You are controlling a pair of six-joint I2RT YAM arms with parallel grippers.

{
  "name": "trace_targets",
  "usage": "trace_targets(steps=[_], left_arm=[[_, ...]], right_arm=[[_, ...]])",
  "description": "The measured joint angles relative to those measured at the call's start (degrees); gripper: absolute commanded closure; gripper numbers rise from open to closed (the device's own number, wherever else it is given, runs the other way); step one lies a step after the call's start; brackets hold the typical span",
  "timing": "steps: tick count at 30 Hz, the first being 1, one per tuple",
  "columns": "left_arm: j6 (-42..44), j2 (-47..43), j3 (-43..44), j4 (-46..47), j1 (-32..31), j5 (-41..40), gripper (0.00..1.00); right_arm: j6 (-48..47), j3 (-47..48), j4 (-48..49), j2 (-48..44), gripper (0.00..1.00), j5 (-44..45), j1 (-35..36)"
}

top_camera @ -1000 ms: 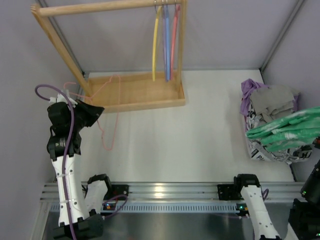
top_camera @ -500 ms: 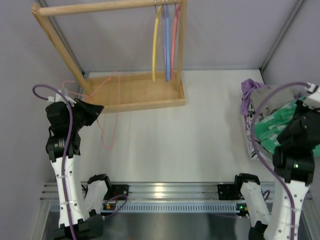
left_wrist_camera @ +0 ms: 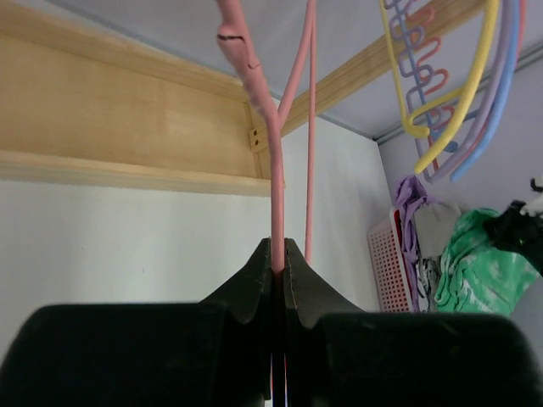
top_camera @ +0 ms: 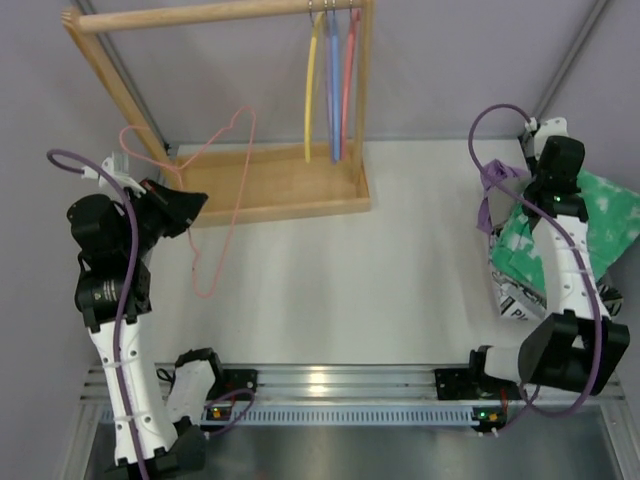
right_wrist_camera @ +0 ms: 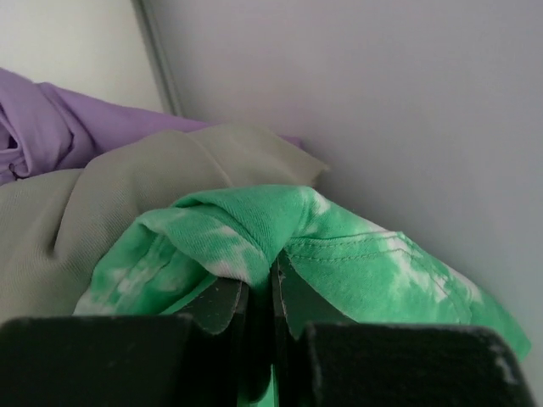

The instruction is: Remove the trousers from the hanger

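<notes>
The pale pink wire hanger is bare and held up at the left, in front of the wooden rack. My left gripper is shut on its wire. In the left wrist view the wire rises straight out of the closed tips of that gripper. The bright green speckled trousers lie over the clothes pile at the far right, clear of the hanger. My right gripper is shut on a fold of the trousers. From above, the right gripper reaches over the pile.
A wooden rack stands at the back with yellow, blue and red hangers on its rail, above a wooden tray. Grey and purple clothes fill a pink basket by the right wall.
The right arm swung up from the near right corner to the back right, carrying the trousers over the pile. The left arm raised the hanger higher and further back.
</notes>
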Motion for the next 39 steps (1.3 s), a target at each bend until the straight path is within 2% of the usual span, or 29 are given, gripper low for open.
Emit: trace_targets(steps=[4, 7, 8, 10, 15, 20, 24, 31, 39], left_arm=[[5.2, 3.4, 5.4, 0.3, 0.0, 3.3, 1.0], [8.2, 6.3, 9.3, 0.4, 0.0, 4.2, 1.0], [9.1, 7.5, 10.6, 0.5, 0.0, 4.2, 1.0], [10.8, 9.8, 12.9, 0.6, -0.2, 4.0, 1.0], [14.9, 16.3, 18.4, 0.7, -3.3, -1.5, 1.0], [21.5, 22.8, 25.2, -0.5, -13.1, -15.0, 1.0], [25.3, 28.5, 33.2, -2.3, -18.9, -21.9, 1.0], [29.9, 36.9, 44.1, -4.3, -23.3, -29.4, 1.0], [32.6, 49.3, 58.2, -4.4, -25.4, -33.7, 1.0]], right_arm=[[-0.2, 0.0, 1.7, 6.4, 0.85, -5.0, -0.8], [0.7, 0.9, 2.5, 9.9, 0.4, -7.9, -1.3], [1.1, 1.7, 2.4, 10.9, 0.15, -8.6, -1.3], [2.1, 3.4, 2.1, 12.1, 0.01, -10.4, -1.4], [3.2, 5.5, -0.1, 10.4, 0.01, -12.5, -1.5], [3.2, 6.5, -5.6, 4.1, 0.01, -13.3, -1.8], [3.3, 12.5, -11.4, -0.3, 0.01, -13.8, -1.8], [3.9, 24.0, -20.0, -4.2, 0.01, -15.3, -1.8], [7.2, 27.8, -26.3, -6.8, 0.01, -18.6, -1.9]])
